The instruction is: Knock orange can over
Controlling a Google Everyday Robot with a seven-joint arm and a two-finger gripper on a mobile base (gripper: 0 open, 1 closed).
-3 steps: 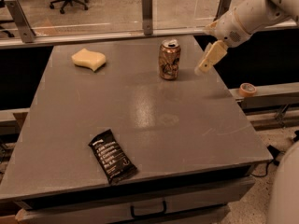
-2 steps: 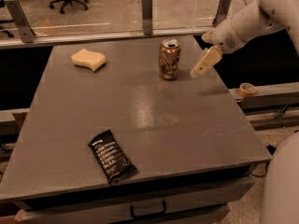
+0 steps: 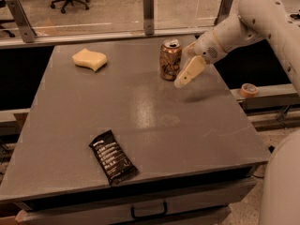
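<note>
Can position: the orange can stands upright on the far part of the grey table, right of centre, with its long axis vertical.
Gripper position: the gripper hangs low just beside the can on its camera-right side, tip near the can's base. I cannot tell whether they touch.
Fingers: I see one cream wedge with no gap, but they are wide open, holding nothing.
Key relation: the can lies to camera left of the fingertips and slightly farther back.
Next move, my judgement: sweep toward camera left, striking high enough that the can tips rather than slides.
Bystanders: the yellow sponge and black packet are both well apart from the can.
</note>
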